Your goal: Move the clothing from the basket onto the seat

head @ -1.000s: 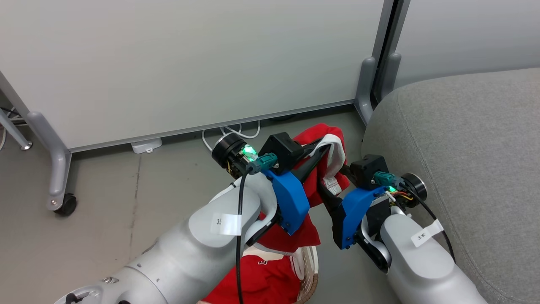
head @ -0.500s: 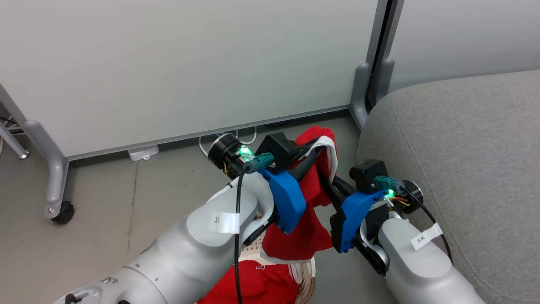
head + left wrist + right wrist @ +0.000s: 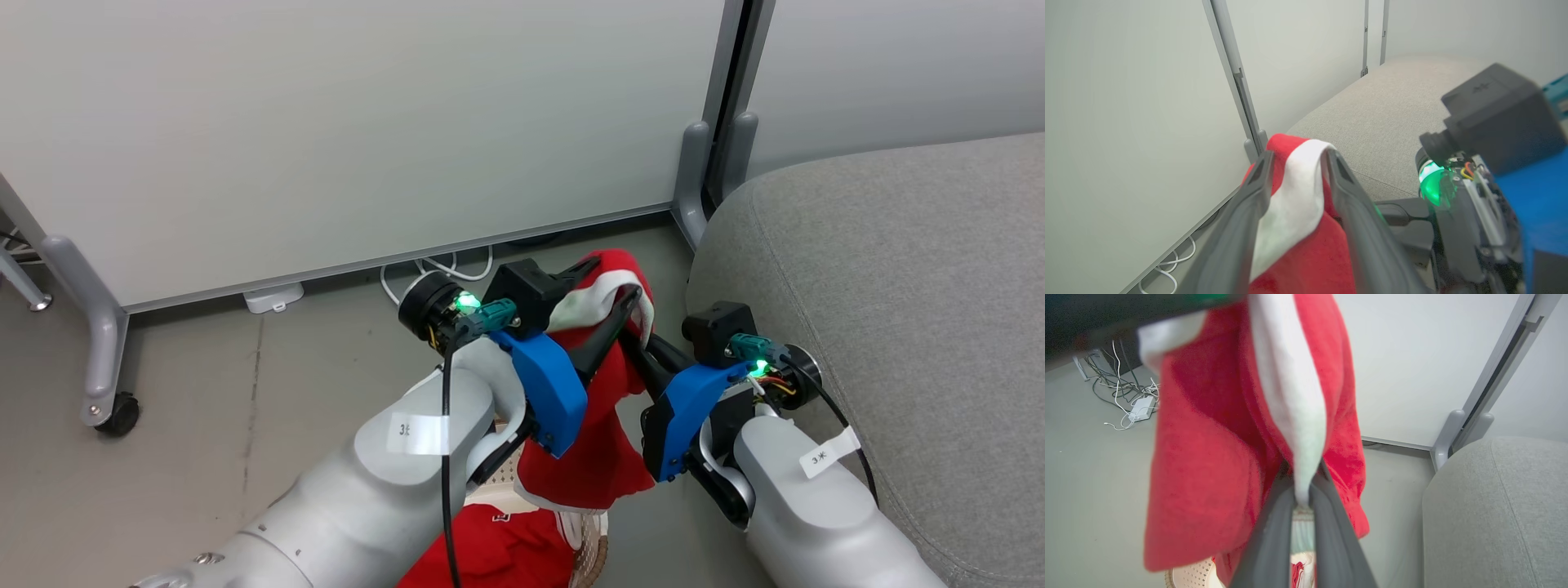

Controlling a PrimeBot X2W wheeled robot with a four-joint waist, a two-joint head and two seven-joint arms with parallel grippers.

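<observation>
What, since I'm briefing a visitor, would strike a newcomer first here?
A red garment with a white band hangs in mid-air at the head view's centre, beside the big grey seat at right. The right gripper pinches its white band; the left gripper stands open around it.

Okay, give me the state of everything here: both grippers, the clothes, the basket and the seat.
left gripper, open, fingers either side of the garment's white band.
right gripper, shut on the garment.
garment, lifted above the basket, hanging.
jersey, lying in the basket.
basket, on the floor, holding the jersey.
seat, no clothing on the part shown.
</observation>
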